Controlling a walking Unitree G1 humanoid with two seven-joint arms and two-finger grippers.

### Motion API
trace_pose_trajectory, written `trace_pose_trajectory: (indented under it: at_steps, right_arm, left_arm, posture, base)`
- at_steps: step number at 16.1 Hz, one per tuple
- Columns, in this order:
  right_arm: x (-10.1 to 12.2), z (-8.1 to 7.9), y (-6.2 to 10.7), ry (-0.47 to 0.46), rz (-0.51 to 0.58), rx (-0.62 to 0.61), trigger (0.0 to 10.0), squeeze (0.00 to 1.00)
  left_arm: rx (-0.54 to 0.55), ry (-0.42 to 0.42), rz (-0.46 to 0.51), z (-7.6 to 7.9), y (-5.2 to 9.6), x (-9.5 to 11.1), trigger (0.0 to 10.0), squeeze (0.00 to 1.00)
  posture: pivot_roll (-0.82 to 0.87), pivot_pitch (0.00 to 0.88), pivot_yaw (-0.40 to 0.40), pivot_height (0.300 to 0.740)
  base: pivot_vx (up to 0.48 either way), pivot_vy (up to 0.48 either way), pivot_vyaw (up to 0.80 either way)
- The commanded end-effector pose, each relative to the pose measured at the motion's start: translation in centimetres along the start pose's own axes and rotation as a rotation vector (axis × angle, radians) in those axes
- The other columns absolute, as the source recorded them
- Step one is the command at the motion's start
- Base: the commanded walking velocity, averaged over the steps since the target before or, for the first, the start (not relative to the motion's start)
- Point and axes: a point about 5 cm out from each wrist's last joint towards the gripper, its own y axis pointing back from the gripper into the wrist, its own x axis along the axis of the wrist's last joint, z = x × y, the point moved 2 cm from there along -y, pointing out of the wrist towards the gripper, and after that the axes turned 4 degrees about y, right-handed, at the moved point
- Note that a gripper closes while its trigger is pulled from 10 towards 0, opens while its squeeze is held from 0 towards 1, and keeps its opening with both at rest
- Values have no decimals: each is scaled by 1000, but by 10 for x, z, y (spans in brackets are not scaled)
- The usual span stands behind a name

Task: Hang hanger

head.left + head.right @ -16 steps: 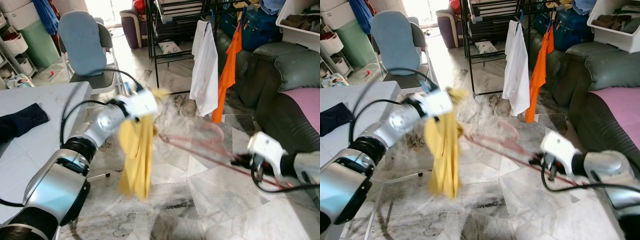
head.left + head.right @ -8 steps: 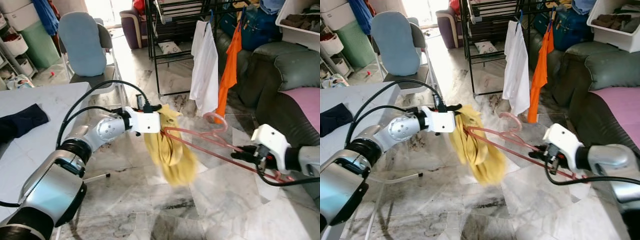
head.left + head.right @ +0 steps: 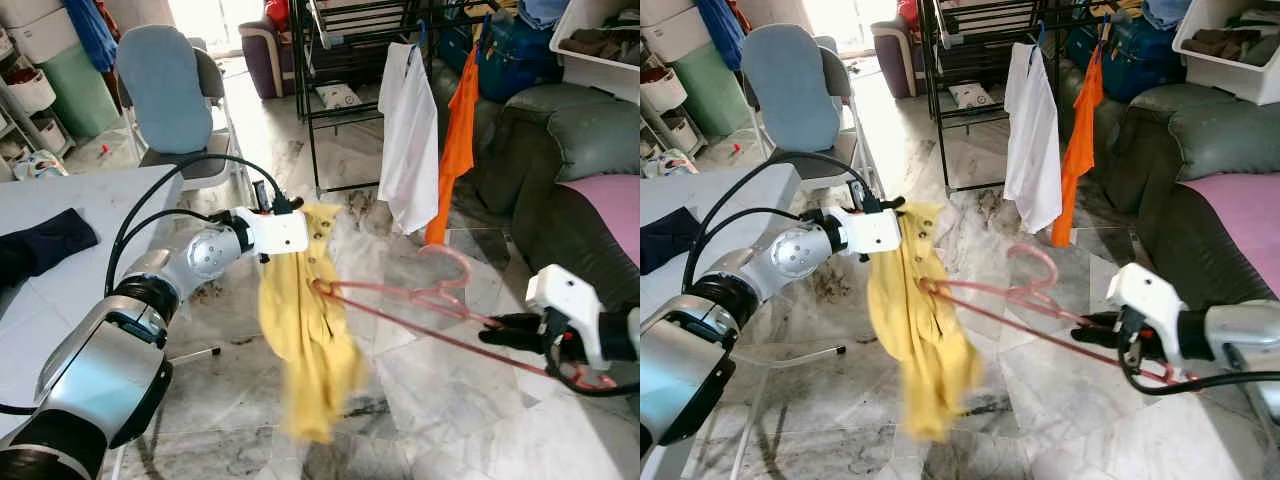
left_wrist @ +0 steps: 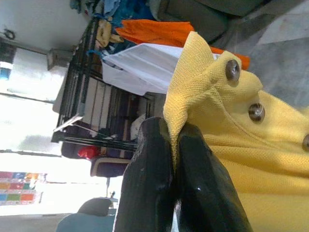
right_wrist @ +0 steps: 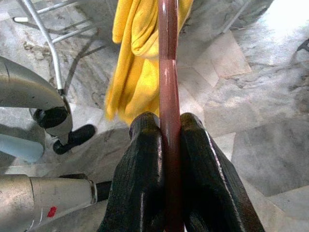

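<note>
A yellow buttoned shirt [image 3: 300, 330] hangs in mid-air over the marble floor. My left gripper [image 3: 305, 212] is shut on its collar [image 4: 193, 82], holding it up. A pink hanger [image 3: 420, 300] reaches from the right, with its far tip in front of the shirt and its hook [image 3: 445, 262] curling upward. My right gripper [image 3: 500, 330] is shut on the hanger's rod [image 5: 167, 96] near its other end. The shirt's lower part is blurred.
A black drying rack [image 3: 330, 60] stands behind, with a white shirt [image 3: 408, 140] and an orange garment [image 3: 458, 135] hanging on it. A blue chair [image 3: 175, 95] and a grey table [image 3: 70, 250] are at the left; a green sofa [image 3: 570, 170] at the right.
The shirt has swung back down and now hangs straighter. My right gripper has drawn slightly to the right with the hanger, whose tip is in front of the shirt.
</note>
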Motion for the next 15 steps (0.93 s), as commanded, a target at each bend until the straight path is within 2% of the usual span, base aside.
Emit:
trace_pose_trajectory:
  at_steps: [1,3,7,11,15]
  right_arm:
    - [4,5,5,28,-6,-20,10000,0]
    - [0,14,4,51,-36,-84,10000,0]
    - [0,20,-4,59,-20,-123,10000,0]
    - [-7,21,-15,44,-17,-133,10000,0]
    - [-10,21,-23,28,-2,-141,10000,0]
  left_arm:
    - [37,-12,-6,-13,2,-1,10000,0]
    - [28,-16,10,-12,1,1,10000,0]
    - [15,-11,48,-8,1,6,10000,0]
    - [-1,-1,172,-7,-1,24,10000,0]
    - [-18,-8,345,-7,-2,50,10000,0]
  posture:
    - [-162,0,107,740]
    - [-160,0,105,740]
    - [-156,0,102,740]
    - [-152,0,99,740]
    - [-147,0,98,740]
  base:
    - [0,0,0]
    - [0,0,0]
    - [0,0,0]
    - [0,0,0]
    - [0,0,0]
